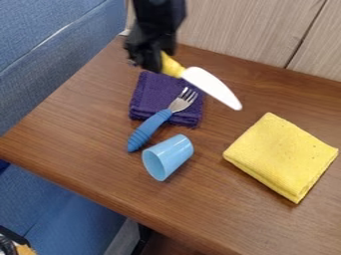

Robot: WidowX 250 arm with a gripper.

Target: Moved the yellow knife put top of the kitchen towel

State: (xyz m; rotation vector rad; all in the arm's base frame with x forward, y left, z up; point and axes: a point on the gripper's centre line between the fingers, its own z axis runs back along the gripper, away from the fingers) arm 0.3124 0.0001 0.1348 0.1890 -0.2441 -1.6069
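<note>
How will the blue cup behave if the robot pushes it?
The blue cup lies on its round side, so it would probably roll. Its mouth looks wider than its base, so it may roll in a curve. It looks hollow and thin-walled, so likely light.

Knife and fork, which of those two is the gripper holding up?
The knife, yellow-handled with a white blade; the fork, blue-handled with metal tines, lies down beside the light blue cup.
</note>
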